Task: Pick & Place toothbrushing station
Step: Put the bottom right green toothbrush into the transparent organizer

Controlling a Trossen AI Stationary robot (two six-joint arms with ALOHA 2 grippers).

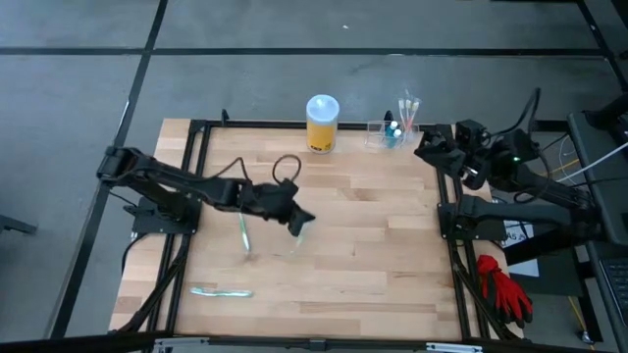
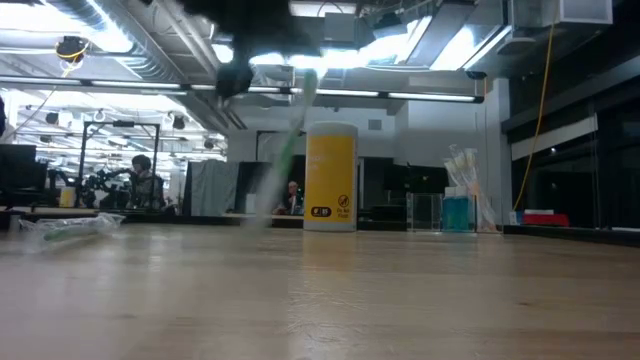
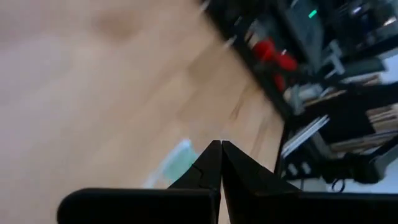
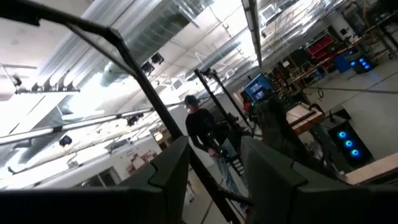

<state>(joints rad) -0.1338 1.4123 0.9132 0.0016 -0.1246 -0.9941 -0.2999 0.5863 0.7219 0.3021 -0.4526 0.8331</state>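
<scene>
Clear toothbrushing station [image 1: 385, 133] at table's far edge beside yellow canister [image 1: 322, 124]: likely light, rigid, slippery; pinch wall. Left gripper [image 1: 298, 224] clenched mid-table, empty. Right gripper [image 4: 214, 163] parted, empty.

I see a grey tiled floor [image 1: 78, 88] around my wooden table [image 1: 373, 245]. Beyond it, long ceiling lights [image 2: 330, 92] glow under silver ducts [image 4: 155, 31], and a person [image 4: 202, 134] stands among dark racks and blue-lit screens
</scene>
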